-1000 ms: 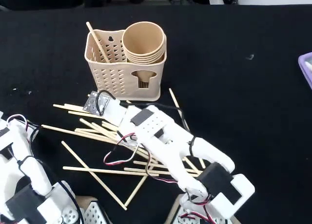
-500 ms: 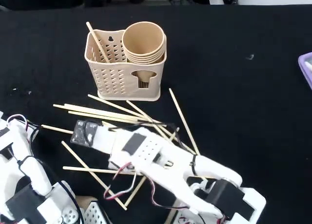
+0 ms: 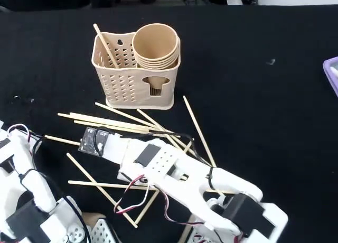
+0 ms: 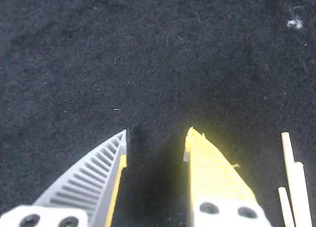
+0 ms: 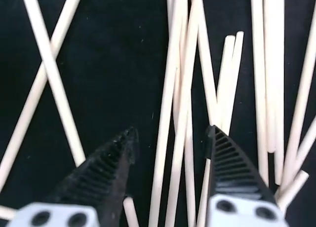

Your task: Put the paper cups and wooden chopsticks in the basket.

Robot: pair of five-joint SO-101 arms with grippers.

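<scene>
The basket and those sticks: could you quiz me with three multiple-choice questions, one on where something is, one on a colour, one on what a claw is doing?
1. Where is the stack of paper cups?
A. on the table
B. in the basket
C. in a gripper

2. What colour is the basket?
A. blue
B. red
C. beige

3. How is the right gripper?
A. open above loose chopsticks
B. shut on a cup
C. shut on one chopstick

Answers:
1 B, the stack stands within the basket's walls.
2 C, its perforated walls are beige.
3 A, the right wrist view shows its jaws apart, with chopsticks lying on the table below them.
</scene>
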